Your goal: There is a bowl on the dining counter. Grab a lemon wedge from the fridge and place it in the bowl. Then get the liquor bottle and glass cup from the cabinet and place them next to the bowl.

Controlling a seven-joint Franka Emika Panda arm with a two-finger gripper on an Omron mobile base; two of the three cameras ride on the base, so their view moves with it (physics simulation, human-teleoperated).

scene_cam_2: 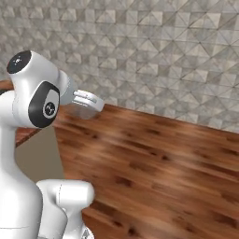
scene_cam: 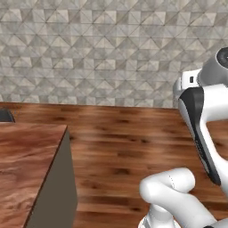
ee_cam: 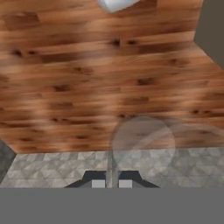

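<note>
**Cup gripped by its rim, carried over open floor**

Gripper (ee_cam: pixel 112 183) is nearly closed, pinching the wall of the glass cup (ee_cam: pixel 142 146). In the hand view the two dark finger tips sit close together at the bottom with a thin translucent edge between them; the cup's round outline hangs just beyond, see-through, with floor planks and wall tiles showing through it.

In the right base view the cup (scene_cam_2: pixel 85 111) is a faint grey smudge under the white hand, just past the arm's dark-capped joint. It's up in the air, above the wood plank floor (scene_cam_2: pixel 158 163), resting on nothing.

Left base view: a corner of a reddish-brown wood-grain counter (scene_cam: pixel 24 160) fills the lower left, with a plain grey side panel under its edge. Something dark (scene_cam: pixel 6 116) sits at its far left edge, cut off by the frame; can't tell what it is. The cup is well apart from that counter corner, off to its right.

Grey patterned tile wall (scene_cam: pixel 98 49) runs behind everything, meeting the floor along a straight line.
</note>
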